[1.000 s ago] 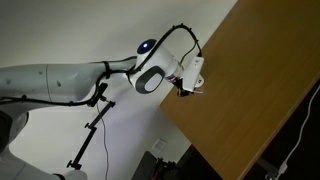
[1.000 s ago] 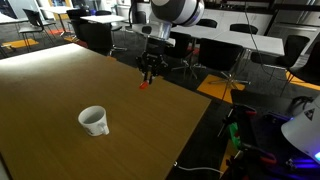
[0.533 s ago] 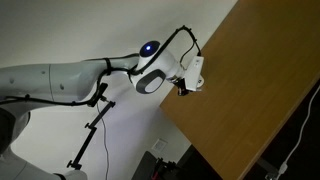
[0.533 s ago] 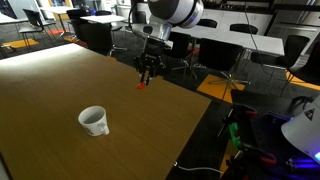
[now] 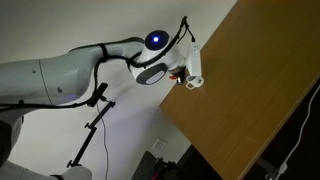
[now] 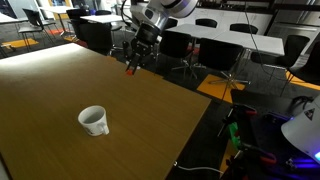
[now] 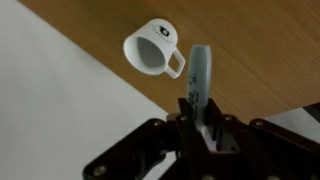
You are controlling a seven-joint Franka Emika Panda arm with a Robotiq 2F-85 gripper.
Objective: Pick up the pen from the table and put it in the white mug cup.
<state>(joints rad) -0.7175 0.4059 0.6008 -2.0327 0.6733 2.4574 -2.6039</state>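
Since a second ago the pincer (image 6: 131, 62) has risen and swung toward 10 o'clock, lifting the pen (image 6: 129, 70) higher above the worktop (image 6: 50, 85). In this exterior view the red-orange pen hangs from the closed jaws near the worktop's far edge. The white mug cup (image 6: 93, 120) stands upright well apart, toward 7 o'clock. In an exterior view from the side, the arm (image 5: 60, 80) reaches in from 9 o'clock and the pincer (image 5: 188, 80) hovers by the worktop (image 5: 250, 90) edge; the pen's red-orange end shows beside the jaws there. In the wrist view the pincer (image 7: 198, 118) clamps narrowly on the pen (image 7: 198, 75), which looks pale grey and points to 12 o'clock. The white mug cup (image 7: 152, 47) lies at 9 o'clock from its tip, handle toward 4 o'clock.
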